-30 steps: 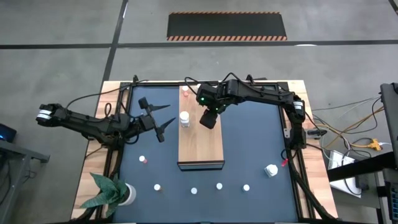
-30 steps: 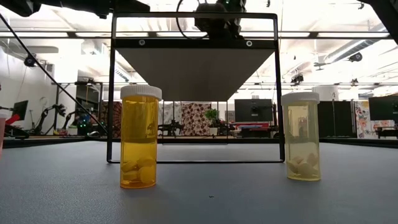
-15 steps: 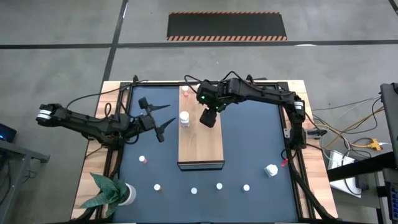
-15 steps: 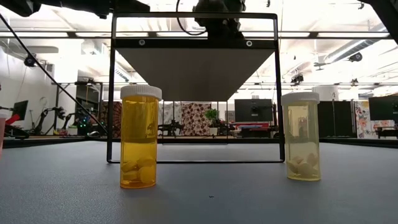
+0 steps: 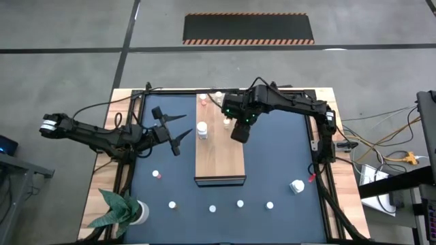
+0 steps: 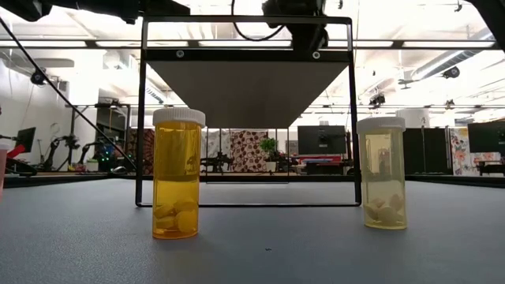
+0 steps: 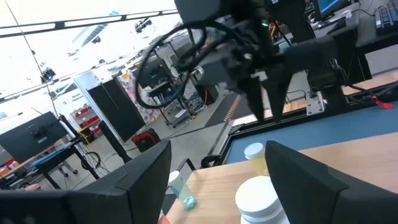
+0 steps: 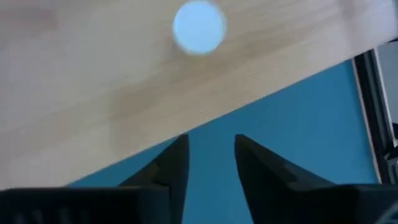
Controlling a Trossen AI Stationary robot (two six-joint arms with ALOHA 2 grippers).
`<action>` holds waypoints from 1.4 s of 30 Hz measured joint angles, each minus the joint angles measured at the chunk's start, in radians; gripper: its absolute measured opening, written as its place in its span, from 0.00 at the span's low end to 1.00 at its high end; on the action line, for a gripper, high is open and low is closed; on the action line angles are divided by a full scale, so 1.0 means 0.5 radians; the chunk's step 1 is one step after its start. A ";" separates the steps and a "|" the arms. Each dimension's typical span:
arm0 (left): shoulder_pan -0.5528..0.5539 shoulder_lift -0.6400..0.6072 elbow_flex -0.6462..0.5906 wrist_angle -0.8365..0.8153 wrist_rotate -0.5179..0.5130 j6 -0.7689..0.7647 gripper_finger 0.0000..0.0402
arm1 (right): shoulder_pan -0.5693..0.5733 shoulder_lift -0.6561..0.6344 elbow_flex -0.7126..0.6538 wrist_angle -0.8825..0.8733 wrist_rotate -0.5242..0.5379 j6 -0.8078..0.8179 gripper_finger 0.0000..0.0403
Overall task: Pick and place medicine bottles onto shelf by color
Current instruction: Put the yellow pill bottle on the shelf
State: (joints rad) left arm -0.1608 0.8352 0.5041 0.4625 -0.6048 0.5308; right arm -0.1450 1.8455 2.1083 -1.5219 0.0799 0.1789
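The shelf (image 5: 219,153) is a long wooden board in the middle of the dark mat. On it stand a large white-capped bottle (image 5: 202,129), a pink one (image 5: 202,103) and a small pale one (image 5: 227,122), whose white cap (image 8: 199,26) also shows in the right wrist view. Several small bottles stand on the mat near the front edge, among them a pink one (image 5: 157,175). My right gripper (image 8: 211,142) points down over the shelf's right edge, open by a narrow gap, with nothing between its fingers. My left gripper (image 5: 184,127) waits open, left of the shelf.
A potted green plant (image 5: 122,211) stands at the near left corner. A larger white bottle (image 5: 297,185) lies near the right rim. In the low view an orange bottle (image 6: 177,183) and a pale yellow one (image 6: 382,183) stand before the shelf's black frame (image 6: 142,118).
My right gripper has moved from over the shelf toward the table's right edge and has tipped a little. The small pale bottle it had covered now shows standing on the shelf.
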 joint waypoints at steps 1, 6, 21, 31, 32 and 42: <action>0.000 0.000 0.000 0.001 0.000 0.000 0.61 | 0.012 -0.003 -0.030 0.027 -0.001 -0.015 0.24; 0.000 0.000 0.002 0.001 0.000 0.000 0.61 | 0.059 -0.043 -0.206 0.329 -0.001 -0.033 0.09; 0.000 0.000 0.003 0.002 0.000 0.001 0.61 | 0.026 -0.052 -0.477 0.762 0.163 -0.154 0.02; 0.000 0.001 0.002 0.001 0.000 0.001 0.61 | 0.002 -0.052 -0.560 0.937 0.163 -0.240 0.02; 0.000 0.001 0.003 0.001 0.000 0.000 0.61 | 0.004 -0.052 -0.560 0.933 0.163 -0.239 0.02; 0.000 0.004 0.007 0.003 0.000 0.001 0.61 | -0.033 -0.045 -0.562 1.253 0.159 -0.337 0.02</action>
State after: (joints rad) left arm -0.1608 0.8371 0.5077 0.4638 -0.6048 0.5312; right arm -0.1617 1.8229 1.8275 -0.8954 0.1596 0.0103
